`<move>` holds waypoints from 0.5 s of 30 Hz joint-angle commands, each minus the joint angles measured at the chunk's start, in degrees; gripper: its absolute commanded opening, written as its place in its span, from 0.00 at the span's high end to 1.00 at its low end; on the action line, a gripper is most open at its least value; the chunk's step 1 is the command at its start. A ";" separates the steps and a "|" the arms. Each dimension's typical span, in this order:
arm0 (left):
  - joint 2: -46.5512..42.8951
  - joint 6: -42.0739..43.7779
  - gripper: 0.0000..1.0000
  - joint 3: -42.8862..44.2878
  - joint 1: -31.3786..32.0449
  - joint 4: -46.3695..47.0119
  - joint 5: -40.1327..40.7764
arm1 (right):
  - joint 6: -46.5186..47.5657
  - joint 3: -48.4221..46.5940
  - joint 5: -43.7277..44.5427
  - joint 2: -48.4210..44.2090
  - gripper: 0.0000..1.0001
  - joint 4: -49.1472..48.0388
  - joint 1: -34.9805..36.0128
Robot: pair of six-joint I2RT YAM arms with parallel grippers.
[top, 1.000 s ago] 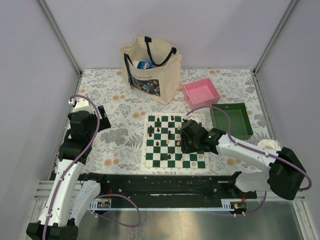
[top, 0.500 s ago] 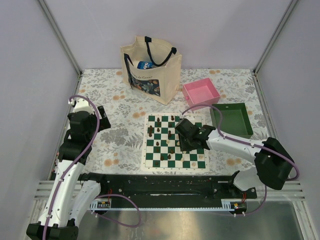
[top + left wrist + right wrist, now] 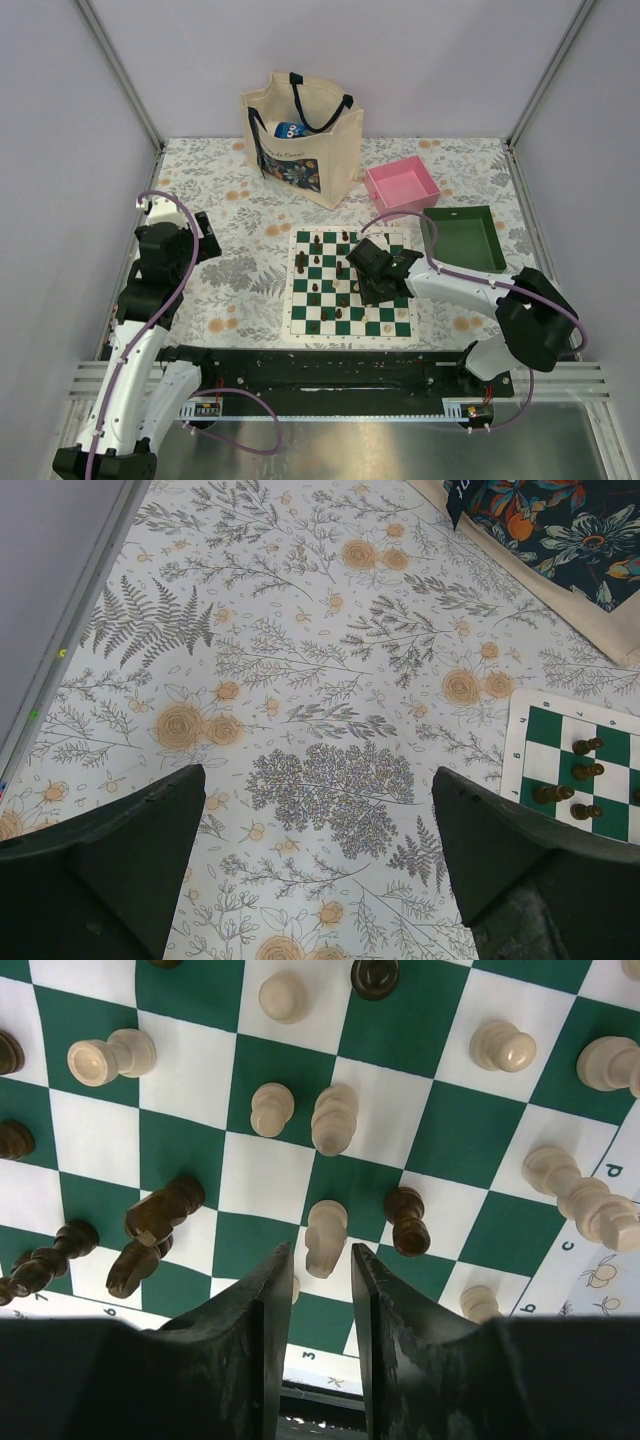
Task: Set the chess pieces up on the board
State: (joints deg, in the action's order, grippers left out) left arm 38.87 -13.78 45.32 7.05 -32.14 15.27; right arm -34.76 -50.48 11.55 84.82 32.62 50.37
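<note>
High rear overview, two close wrist views, shared board [image 3: 385,325]

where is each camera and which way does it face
Top external: above and behind the arms, facing down at the table; left arm and right arm show.
Left wrist: on the left arm, facing down at floral cloth; own fingers show.
Right wrist: close over the board, facing down; own fingers near a cream piece.
Shared: left wrist and top external catch a board corner and the tote bag.
</note>
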 commanded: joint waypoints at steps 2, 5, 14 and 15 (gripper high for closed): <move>-0.82 -0.11 0.01 0.91 -0.28 1.12 0.29 | 0.40 -2.69 2.25 1.67 0.64 -0.37 0.52; -0.73 -0.11 0.01 0.91 -0.28 1.12 0.20 | 0.75 -3.05 2.25 1.84 0.68 -0.45 0.52; -0.73 -0.11 0.01 0.91 -0.28 1.12 0.20 | 1.54 -3.75 4.08 -8.86 0.80 4.11 0.52; -0.64 -0.11 0.01 0.91 -0.28 1.12 0.29 | 1.71 -3.75 5.14 -11.05 0.80 4.64 0.61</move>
State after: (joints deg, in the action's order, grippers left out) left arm 38.68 -13.78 45.32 7.05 -32.16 15.25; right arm -33.69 -51.44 12.03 82.46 34.44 50.37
